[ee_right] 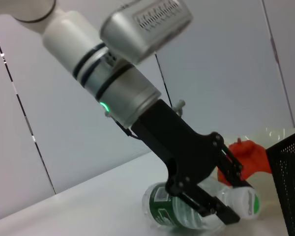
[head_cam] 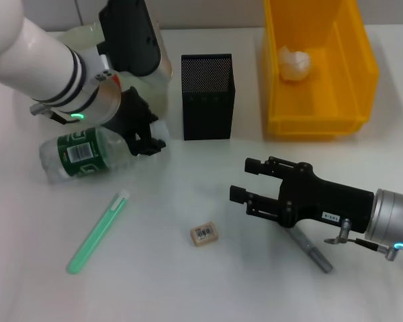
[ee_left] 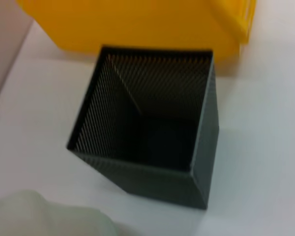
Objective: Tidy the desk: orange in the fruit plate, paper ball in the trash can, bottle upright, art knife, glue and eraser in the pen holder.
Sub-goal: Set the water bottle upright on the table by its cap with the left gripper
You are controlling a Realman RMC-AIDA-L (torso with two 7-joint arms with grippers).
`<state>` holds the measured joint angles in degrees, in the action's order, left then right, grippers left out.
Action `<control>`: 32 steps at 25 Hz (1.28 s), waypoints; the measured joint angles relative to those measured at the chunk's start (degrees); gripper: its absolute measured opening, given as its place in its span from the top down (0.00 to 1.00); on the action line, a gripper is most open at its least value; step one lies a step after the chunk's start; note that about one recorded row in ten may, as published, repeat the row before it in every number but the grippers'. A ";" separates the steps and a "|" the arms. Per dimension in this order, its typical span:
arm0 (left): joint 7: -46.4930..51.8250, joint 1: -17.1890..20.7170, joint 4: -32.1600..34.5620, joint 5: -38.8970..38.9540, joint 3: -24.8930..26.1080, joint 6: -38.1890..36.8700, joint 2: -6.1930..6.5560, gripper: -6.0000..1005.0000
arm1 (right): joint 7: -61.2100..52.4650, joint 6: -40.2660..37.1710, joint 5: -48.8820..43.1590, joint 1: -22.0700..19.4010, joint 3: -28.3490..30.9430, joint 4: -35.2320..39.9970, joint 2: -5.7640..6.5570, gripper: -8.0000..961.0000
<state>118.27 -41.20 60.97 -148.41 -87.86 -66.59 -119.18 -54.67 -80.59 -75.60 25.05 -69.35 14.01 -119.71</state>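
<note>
Bottle step in hand. My left gripper (head_cam: 146, 137) is down at the neck end of the bottle (head_cam: 87, 154), which lies on its side at 9 o'clock on the table (head_cam: 188, 282), cap toward the pen holder (head_cam: 207, 97). The right wrist view shows my fingers (ee_right: 206, 206) straddling the neck just behind the white cap, closed in around it; whether they grip firmly I cannot tell. The orange (ee_right: 246, 155) sits behind, apparently already in the fruit plate (head_cam: 87, 37) at 11 o'clock.

Green stick (head_cam: 97, 231) lies at 7 o'clock; eraser (head_cam: 204, 233) at 6; pen holder stands at 12. Paper ball (head_cam: 294, 64) is in the trash can (head_cam: 319, 67) at 1 o'clock.

My right gripper (head_cam: 245, 181) hovers at 4 o'clock, fingers spread, holding nothing, a grey pen-like tool (head_cam: 310, 251) beneath it.

Next move, as I judge: secure the neck, then swing the bottle up onto its base.
</note>
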 joint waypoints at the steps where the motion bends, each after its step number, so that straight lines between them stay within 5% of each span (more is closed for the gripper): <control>1: 0.39 2.09 4.76 0.75 -0.01 -1.59 0.05 0.55 | 0.00 0.00 0.00 0.00 0.00 0.00 0.00 0.29; 9: 0.67 10.39 19.73 5.94 0.82 -5.05 0.44 0.55 | 0.00 0.00 0.20 0.04 0.00 0.05 0.00 0.29; 12: 0.67 10.39 19.73 5.94 0.82 -5.05 0.44 0.55 | 0.00 0.00 0.20 0.08 0.00 0.05 -0.05 0.29; 14: -0.56 16.79 26.90 12.57 3.85 -5.82 0.53 0.55 | 0.00 0.00 0.20 0.17 0.01 0.05 -0.06 0.29; 25: -8.43 25.35 26.48 30.55 16.04 -6.18 0.61 0.55 | 0.00 -0.01 0.20 0.75 -0.50 -0.04 -0.19 0.29; 32: -10.34 26.93 24.84 32.32 17.78 -5.94 0.63 0.54 | 0.00 -0.01 0.20 0.99 -0.53 -0.05 -0.18 0.29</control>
<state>107.93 -14.27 85.81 -116.09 -70.08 -72.53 -118.55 -54.67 -80.59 -75.40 26.05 -69.88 13.96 -119.89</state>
